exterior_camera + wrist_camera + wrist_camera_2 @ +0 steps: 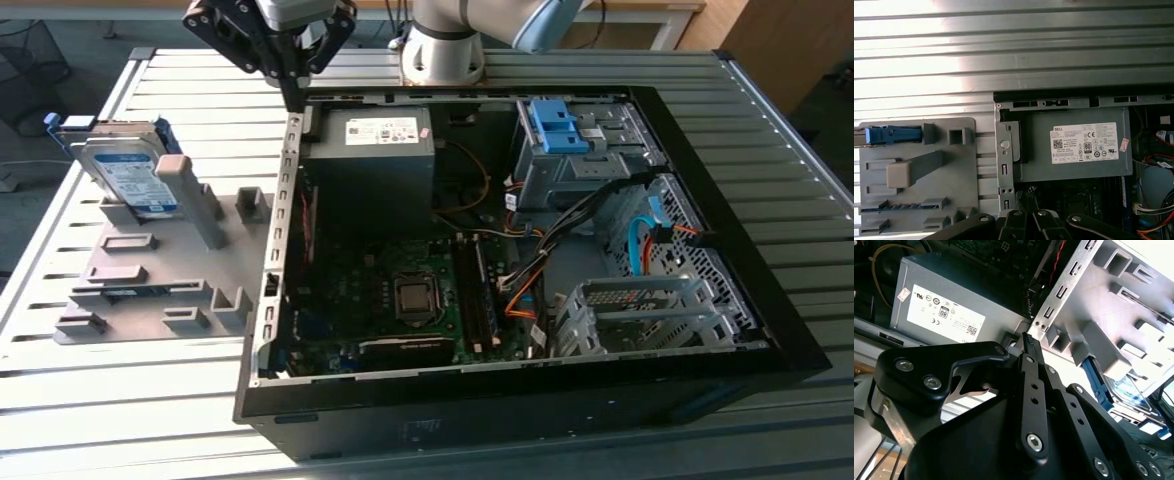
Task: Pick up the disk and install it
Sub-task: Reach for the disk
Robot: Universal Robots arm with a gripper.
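Jaws are sitting pressed together with nothing between them, and the gripper (291, 95) is hanging tips-down over the far corner of the open computer case (787, 345), on the exterior view's left, just above the case's perforated metal wall. Just beside it, inside the case, a grey power box (374, 160) is lying flat with its white sticker facing up (both wrist views are catching that sticker too). On the other side of the wall, a grey holder plate (134, 275) with raised blocks and slots is resting on the slatted table (120, 410), a little apart from the case. The disk (124, 170) is standing on edge at the plate's far end, leaning back in a slot with its label facing out and its blue frame showing at the corners; it is apart from the gripper and untouched. Farther across the case, toward the exterior view's right, a blue bracket (554, 125) is sitting upright in the drive bay.
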